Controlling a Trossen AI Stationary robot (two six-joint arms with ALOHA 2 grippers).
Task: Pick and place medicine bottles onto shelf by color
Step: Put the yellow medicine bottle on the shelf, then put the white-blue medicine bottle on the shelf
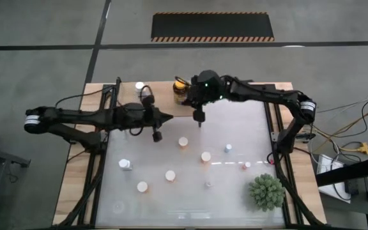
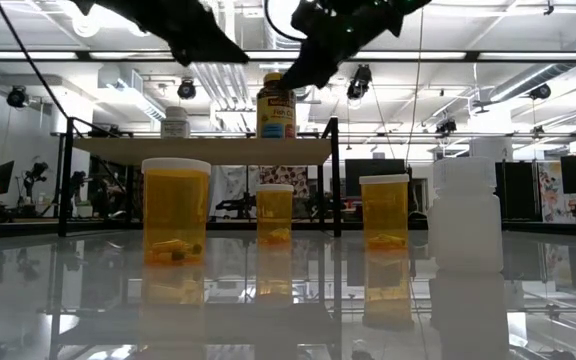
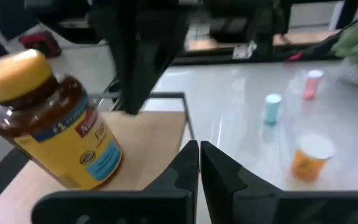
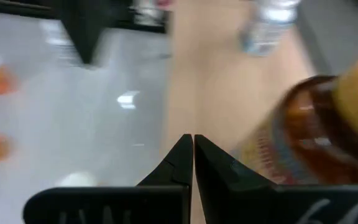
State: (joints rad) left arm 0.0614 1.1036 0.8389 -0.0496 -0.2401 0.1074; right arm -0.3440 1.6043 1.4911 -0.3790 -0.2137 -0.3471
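Note:
The shelf (image 1: 165, 96), a light-wood board, runs along the table's far edge. On it stand a dark amber, yellow-capped jar (image 1: 181, 89) and a white bottle (image 1: 139, 86). Several orange, white-capped bottles (image 1: 183, 142) and a white bottle (image 1: 125, 164) stand on the white tabletop. My left gripper (image 1: 170, 117) is shut and points toward the table's right, just in front of the shelf, with the jar (image 3: 48, 118) close by. My right gripper (image 1: 199, 120) is shut too, hovering above the table beside the jar (image 4: 316, 137). Neither holds anything.
A spiky green plant (image 1: 266, 191) stands at the near right corner. Small blue (image 1: 227, 148) and pink (image 1: 246, 165) bottles stand right of centre. From table height, orange bottles (image 2: 176, 210) and a white one (image 2: 465, 215) stand before the shelf (image 2: 203, 150).

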